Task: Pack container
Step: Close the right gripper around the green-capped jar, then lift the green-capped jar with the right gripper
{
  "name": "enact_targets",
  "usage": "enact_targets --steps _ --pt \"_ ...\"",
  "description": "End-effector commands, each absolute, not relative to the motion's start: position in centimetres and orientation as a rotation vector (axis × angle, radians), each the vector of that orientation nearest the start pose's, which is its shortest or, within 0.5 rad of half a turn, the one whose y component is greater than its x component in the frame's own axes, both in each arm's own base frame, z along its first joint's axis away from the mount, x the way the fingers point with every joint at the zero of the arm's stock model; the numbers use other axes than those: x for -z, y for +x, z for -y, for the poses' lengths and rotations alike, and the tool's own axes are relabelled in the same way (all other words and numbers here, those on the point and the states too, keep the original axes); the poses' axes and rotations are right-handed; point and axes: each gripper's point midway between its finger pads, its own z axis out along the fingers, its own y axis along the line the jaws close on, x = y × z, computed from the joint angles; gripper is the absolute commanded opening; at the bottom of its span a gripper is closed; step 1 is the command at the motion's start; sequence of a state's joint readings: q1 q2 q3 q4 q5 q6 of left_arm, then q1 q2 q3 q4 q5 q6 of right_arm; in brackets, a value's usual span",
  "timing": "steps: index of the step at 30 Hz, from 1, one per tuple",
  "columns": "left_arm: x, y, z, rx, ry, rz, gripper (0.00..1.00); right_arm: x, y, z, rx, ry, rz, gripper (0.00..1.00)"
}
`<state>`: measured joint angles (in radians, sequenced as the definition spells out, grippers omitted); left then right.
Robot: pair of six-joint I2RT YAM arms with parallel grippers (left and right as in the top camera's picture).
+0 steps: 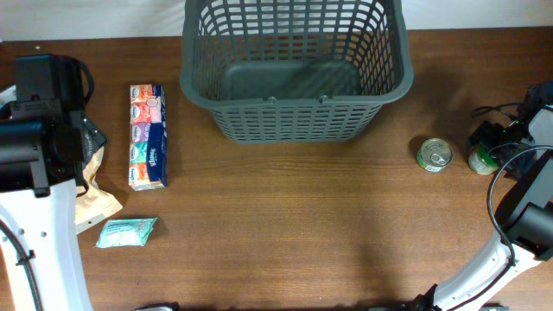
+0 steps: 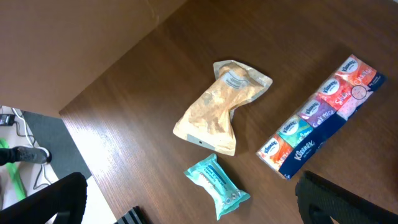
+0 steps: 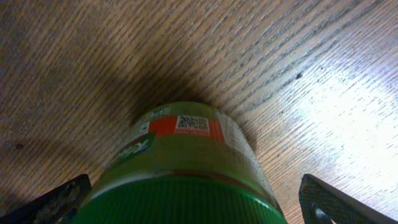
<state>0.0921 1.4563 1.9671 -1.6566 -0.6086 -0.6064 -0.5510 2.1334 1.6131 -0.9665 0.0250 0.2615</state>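
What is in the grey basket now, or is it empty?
Empty: the basket shows a bare bottom overhead; tissue pack, can and jar lie outside it.

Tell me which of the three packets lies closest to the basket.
The long multicoloured tissue pack; the tan pouch and small teal packet lie farther from the basket.

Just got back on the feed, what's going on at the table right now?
Nothing is packed yet: the container is empty. The right claw is open, its fingers either side of the green-lidded jar, which stands on the table near the tin can. The left claw hangs open above the beige pouch, teal packet and tissue pack, holding none of them.
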Motion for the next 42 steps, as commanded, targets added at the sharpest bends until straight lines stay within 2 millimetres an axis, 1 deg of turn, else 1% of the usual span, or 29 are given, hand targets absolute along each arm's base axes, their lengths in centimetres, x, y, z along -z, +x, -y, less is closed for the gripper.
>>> enact_targets --steps 1,26,32,34,42 --pt "-35.01 25.37 -12.27 -0.622 -1.036 -2.303 1.00 -1.53 35.75 22.23 0.041 1.223 -2.825 0.99" --pt "-35.01 25.37 -12.27 -0.622 -1.036 -2.303 1.00 -1.39 35.95 22.36 0.043 1.223 -2.816 0.99" --pt "-35.01 25.37 -12.27 -0.622 -1.036 -2.303 1.00 -1.40 36.04 22.42 0.044 1.221 -2.813 1.00" --pt "-35.01 25.37 -12.27 -0.622 -1.036 -2.303 1.00 -1.40 36.04 22.42 0.044 1.221 -2.813 0.93" --pt "-35.01 25.37 -12.27 -0.622 -1.036 -2.303 1.00 -1.40 36.03 22.41 0.044 1.222 -2.813 0.53"
